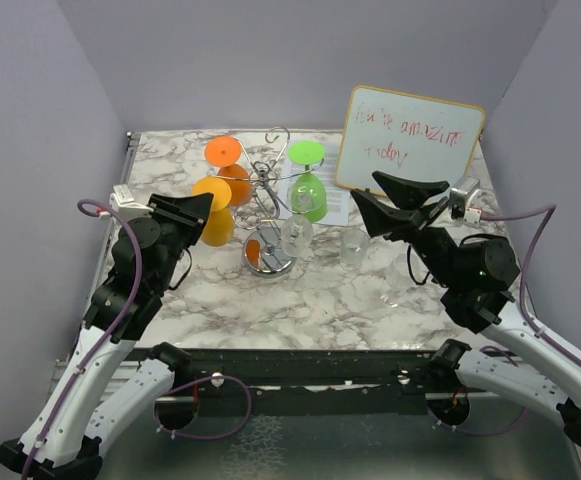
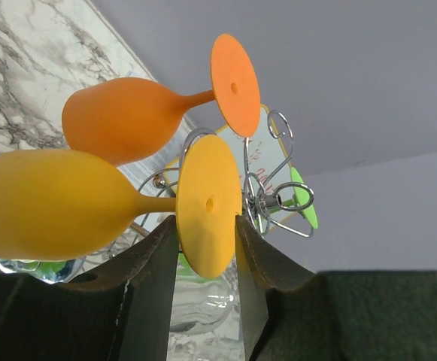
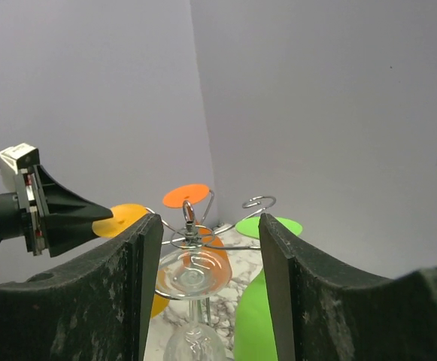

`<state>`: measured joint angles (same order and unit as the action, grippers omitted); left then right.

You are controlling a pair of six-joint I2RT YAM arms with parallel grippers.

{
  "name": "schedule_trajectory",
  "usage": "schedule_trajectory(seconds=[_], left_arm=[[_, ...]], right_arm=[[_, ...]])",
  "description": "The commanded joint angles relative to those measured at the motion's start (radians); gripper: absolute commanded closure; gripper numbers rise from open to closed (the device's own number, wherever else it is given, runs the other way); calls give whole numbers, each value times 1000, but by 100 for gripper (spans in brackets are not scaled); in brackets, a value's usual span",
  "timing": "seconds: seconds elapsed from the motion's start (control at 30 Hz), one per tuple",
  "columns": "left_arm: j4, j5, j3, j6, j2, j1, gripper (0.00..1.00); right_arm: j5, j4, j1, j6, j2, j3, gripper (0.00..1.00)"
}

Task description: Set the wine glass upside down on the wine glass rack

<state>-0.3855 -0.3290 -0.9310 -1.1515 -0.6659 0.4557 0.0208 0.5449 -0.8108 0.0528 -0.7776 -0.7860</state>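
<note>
Releasing step, I judge: my left claw (image 2: 204, 226) stands part open astride the yellow wine glass (image 2: 53, 203) foot; contact cannot be told. It hangs inverted on the wine glass rack (image 1: 268, 200), mid-surface. Next: withdraw without snagging.

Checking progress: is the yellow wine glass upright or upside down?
Upside down: the yellow wine glass has its foot above its bowl, at the wine glass rack.
</note>
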Motion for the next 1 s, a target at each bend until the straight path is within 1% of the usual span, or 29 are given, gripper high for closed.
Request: schedule_trajectory(seconds=[0.0,0.07,0.17,0.3,0.43,0.53,0.57,0.67,0.8,0.9,0.97], left_arm=[[-59,11,-6,-3,25,-3,63],[-76,11,-7,-6,35,-3,58],[-103,19,-14,-7,46,-3,52],[-113,27,-19,16,73,-3,41],[-119,20,-41,86,106,-3,34],[-121,15,-57,176,133,-3,26],[-122,15,-60,213,143,-3,25],[-123,28,-72,349,174,-3,18],[-126,31,-95,530,208,-3,11],[-127,23,-108,625,212,-2,3],[-125,23,-117,670,201,-3,1]], right_arm=[[106,-92,-7,47,6,-53,42],[149,-154,-6,76,0,-77,41],[251,-293,-7,134,-17,-123,40],[443,-470,-6,238,-33,-170,36],[637,-726,-7,362,-48,-241,35],[723,-892,-7,445,-54,-274,35],[738,-942,-6,466,-58,-285,35],[765,-1081,-7,513,-87,-318,38],[781,-1285,-6,603,-175,-355,39],[728,-1354,-7,629,-247,-363,39],[676,-1360,-7,631,-293,-374,40]])
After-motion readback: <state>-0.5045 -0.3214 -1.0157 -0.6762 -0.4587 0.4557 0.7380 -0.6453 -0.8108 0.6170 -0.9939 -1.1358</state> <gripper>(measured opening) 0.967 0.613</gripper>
